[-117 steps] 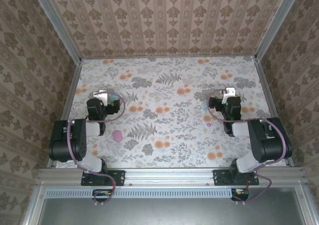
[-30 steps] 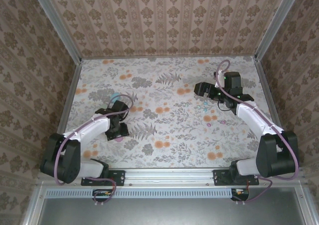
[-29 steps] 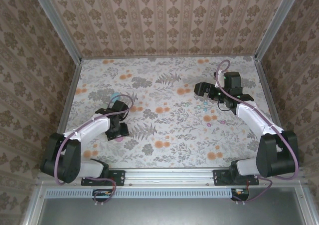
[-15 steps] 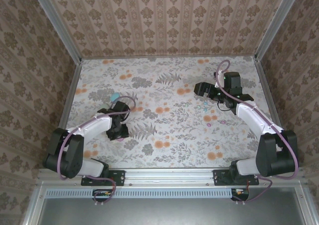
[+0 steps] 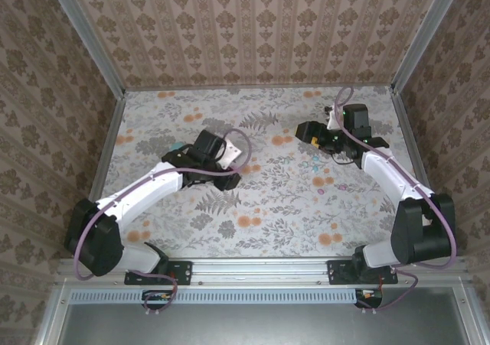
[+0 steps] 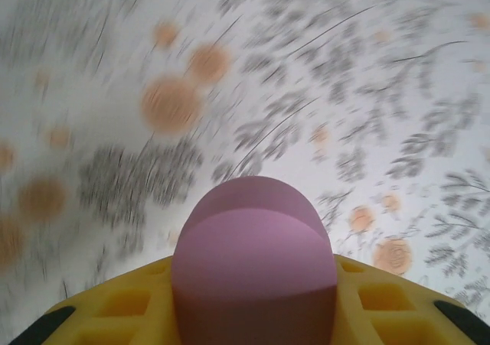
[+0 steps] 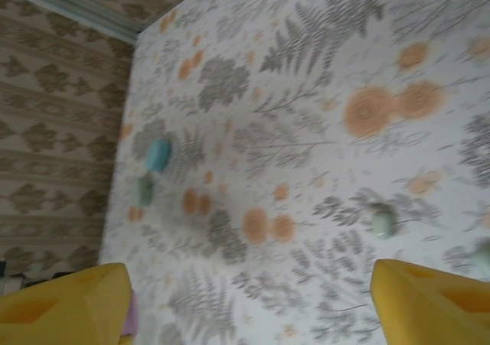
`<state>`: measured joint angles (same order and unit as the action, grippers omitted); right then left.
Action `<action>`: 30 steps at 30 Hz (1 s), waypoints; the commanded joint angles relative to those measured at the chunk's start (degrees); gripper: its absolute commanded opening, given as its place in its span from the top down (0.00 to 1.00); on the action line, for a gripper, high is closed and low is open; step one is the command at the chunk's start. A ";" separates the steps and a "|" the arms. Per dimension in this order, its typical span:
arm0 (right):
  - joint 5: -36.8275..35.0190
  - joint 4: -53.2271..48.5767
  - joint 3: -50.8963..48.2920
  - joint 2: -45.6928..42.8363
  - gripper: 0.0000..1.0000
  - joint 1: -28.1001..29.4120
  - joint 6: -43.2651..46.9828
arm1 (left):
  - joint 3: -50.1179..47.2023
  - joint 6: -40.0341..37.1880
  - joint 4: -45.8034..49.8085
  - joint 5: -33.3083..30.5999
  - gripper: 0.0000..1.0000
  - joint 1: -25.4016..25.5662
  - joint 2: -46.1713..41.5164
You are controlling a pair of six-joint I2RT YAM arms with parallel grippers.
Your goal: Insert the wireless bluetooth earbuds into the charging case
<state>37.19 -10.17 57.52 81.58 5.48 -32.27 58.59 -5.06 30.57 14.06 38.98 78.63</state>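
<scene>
A pink pebble-shaped charging case is clamped between the yellow fingers of my left gripper, lifted off the floral table. From above, the left gripper hangs over the middle left of the table. My right gripper is at the back right, its yellow fingers wide open with nothing between them. A small mint earbud lies on the cloth ahead of it. A tiny pinkish bud lies nearer the front.
A teal case and a mint case lie side by side at the far left of the table; from above, the teal case sits behind my left arm. Patterned walls enclose the table on three sides.
My left gripper closed on the pink case near the front left, lifted it and swung it toward the table's middle. My right gripper shifted slightly back and left.
</scene>
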 commanded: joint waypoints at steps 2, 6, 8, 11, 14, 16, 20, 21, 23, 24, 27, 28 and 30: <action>12.11 -4.05 2.40 0.28 0.24 0.31 -5.40 | 3.61 -24.80 0.07 11.19 0.61 0.04 -1.43; 18.85 -3.59 2.20 0.68 0.32 2.32 -8.44 | 8.26 -32.21 2.20 13.45 0.61 -0.16 0.24; 21.09 -4.66 2.82 0.91 0.35 4.03 -8.00 | 12.05 -34.84 5.73 14.78 0.60 -0.40 2.03; 22.28 -4.86 3.34 1.08 0.36 7.07 -8.00 | 16.43 -37.30 9.44 16.39 0.61 -0.32 4.99; 23.35 -3.82 3.83 1.81 0.36 9.42 -9.28 | 18.26 -38.53 10.44 17.38 0.61 -0.39 6.76; 23.97 -1.78 3.84 1.96 0.36 10.29 -11.05 | 18.82 -38.72 10.26 17.53 0.60 -0.37 7.15; 24.99 1.59 4.00 2.55 0.36 11.96 -14.19 | 19.78 -38.80 10.51 17.75 0.61 -0.34 7.94; 25.10 2.32 4.21 2.78 0.37 12.53 -14.92 | 19.97 -38.80 10.57 17.84 0.61 -0.31 8.11; 25.50 3.91 4.37 3.39 0.38 13.65 -16.12 | 20.16 -38.75 10.73 17.84 0.61 -0.32 8.23; 25.56 4.07 4.62 3.75 0.38 14.15 -16.34 | 20.33 -38.75 10.77 17.91 0.61 -0.29 8.37; 25.40 3.39 5.38 5.11 0.39 15.42 -16.41 | 20.69 -38.59 10.62 17.69 0.61 -0.23 8.57; 25.32 2.98 5.62 5.65 0.38 15.68 -16.38 | 20.85 -38.58 10.57 17.58 0.61 -0.22 8.69; 25.33 2.66 6.01 6.37 0.39 16.37 -16.28 | 20.87 -38.37 10.36 17.53 0.60 -0.23 8.71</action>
<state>60.69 -7.88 61.69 86.78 21.06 -47.20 77.47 -42.11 40.16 30.06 38.92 86.67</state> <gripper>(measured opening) 0.615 0.396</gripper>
